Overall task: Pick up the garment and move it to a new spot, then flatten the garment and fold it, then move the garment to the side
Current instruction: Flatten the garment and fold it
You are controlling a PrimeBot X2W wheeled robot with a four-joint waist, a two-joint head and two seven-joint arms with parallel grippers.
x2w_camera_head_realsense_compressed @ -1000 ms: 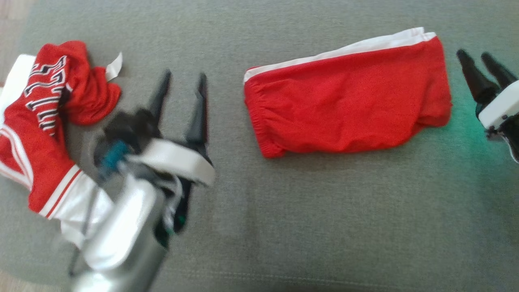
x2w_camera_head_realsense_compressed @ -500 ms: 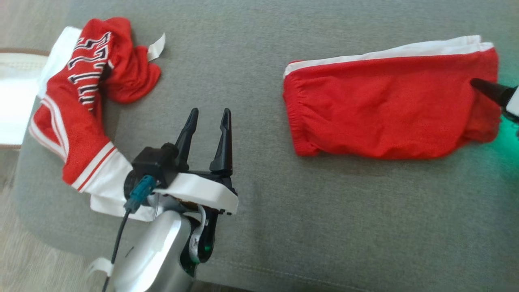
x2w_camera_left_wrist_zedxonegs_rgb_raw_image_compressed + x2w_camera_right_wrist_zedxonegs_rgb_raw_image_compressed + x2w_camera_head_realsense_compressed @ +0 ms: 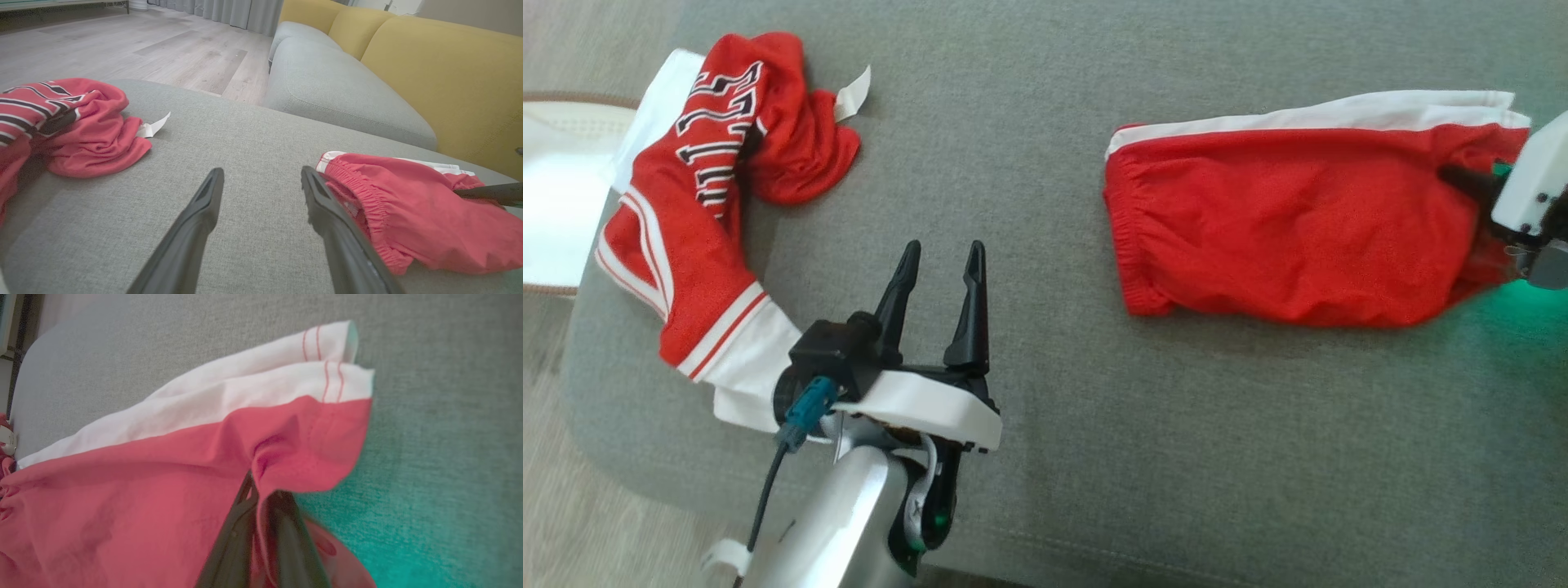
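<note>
The garment [image 3: 1290, 229] is a folded pair of red shorts with a white stripe, lying on the grey cushion [image 3: 1094, 457] at the right. My right gripper [image 3: 1462, 180] comes in from the right edge and is shut on the fabric at the garment's right end. In the right wrist view the garment's red cloth [image 3: 143, 490] bunches up between the closed fingers of the right gripper [image 3: 255, 477]. My left gripper [image 3: 939, 249] stands open over bare cushion at the lower left, holding nothing. In the left wrist view the left gripper [image 3: 261, 175] sits just left of the garment's [image 3: 412, 212] elastic waistband.
A crumpled red and white jersey [image 3: 711, 163] lies at the cushion's left end, beside the left arm. The cushion's edge and wood floor [image 3: 572, 506] are at the lower left. A yellow sofa back [image 3: 449, 81] rises behind the cushion.
My right gripper has moved in over the garment's right end and shut on the cloth. The head view shifted; the left arm has held still for the last half second.
</note>
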